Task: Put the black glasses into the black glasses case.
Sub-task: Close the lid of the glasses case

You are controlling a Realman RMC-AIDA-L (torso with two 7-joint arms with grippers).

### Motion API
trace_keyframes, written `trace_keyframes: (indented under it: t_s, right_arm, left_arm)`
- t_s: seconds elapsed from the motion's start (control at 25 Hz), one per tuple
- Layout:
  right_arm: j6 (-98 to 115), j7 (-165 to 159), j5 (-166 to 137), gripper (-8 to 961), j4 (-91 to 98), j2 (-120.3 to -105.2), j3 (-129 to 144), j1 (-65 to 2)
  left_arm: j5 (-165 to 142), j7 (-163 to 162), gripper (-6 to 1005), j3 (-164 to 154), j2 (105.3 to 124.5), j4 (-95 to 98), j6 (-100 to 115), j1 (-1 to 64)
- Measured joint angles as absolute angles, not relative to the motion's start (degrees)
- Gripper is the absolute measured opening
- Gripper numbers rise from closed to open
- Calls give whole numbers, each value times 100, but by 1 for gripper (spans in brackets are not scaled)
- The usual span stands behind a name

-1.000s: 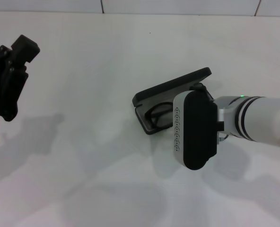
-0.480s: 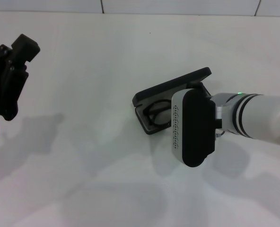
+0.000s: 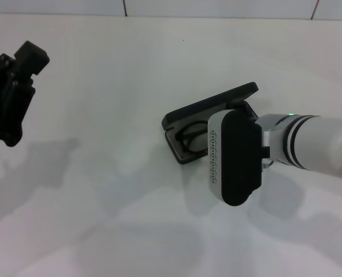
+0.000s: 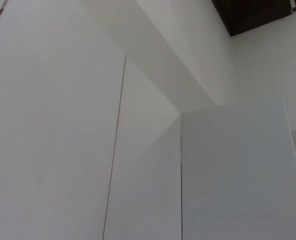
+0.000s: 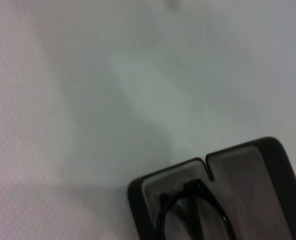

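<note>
The black glasses case (image 3: pixel 208 124) lay on the white counter (image 3: pixel 130 86) right of centre in the head view, lid raised and tilted back on its hinge, tray open toward the robot. The black glasses (image 3: pixel 192 138) were inside the tray: one rounded lens and part of the frame showed against the greyish lining, the rest hidden behind the right arm's wrist housing. The right wrist view agreed, with the case (image 5: pixel 213 190) open and the frame (image 5: pixel 193 212) lying within its walls, only part of one lens rim and a piece of the frame visible, nothing overhanging the near rim as far as could be seen. The right gripper (image 3: pixel 240 112) was at the case's right end, just under the raised lid, almost wholly masked by the wrist housing; whether its jaws were apart, together or clamped on a temple arm could not be told from any view. The left gripper (image 3: pixel 12 95) was parked at the far left edge of the head view, raised and well apart from the case; its jaw state could not be told either, and its wrist camera faced only white wall panels. Judgement: placement looked essentially done, the glasses seated in the tray. Left, if anything: confirm release, draw the right arm clear without snagging the frame or the lid. Lid not closed; the task sentence does not ask for it.
</note>
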State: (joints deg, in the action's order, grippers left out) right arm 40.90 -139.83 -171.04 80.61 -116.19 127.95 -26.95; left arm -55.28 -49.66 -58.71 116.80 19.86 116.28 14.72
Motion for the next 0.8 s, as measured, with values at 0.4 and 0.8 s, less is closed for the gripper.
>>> trace_keyframes:
  t_s: [0.4,0.8]
  right_arm:
    - [4554,-14007,-17103,35,8890,-11619,12805,-2231]
    - [5758,-14551,-17068,37,10113,-11607,12343,-1611]
  left_arm:
    - [-5528,-4992,32,-5890,11673,2020,11627,1496]
    - [-5682,-5024,33,-5894,11617,2022,11627,1637]
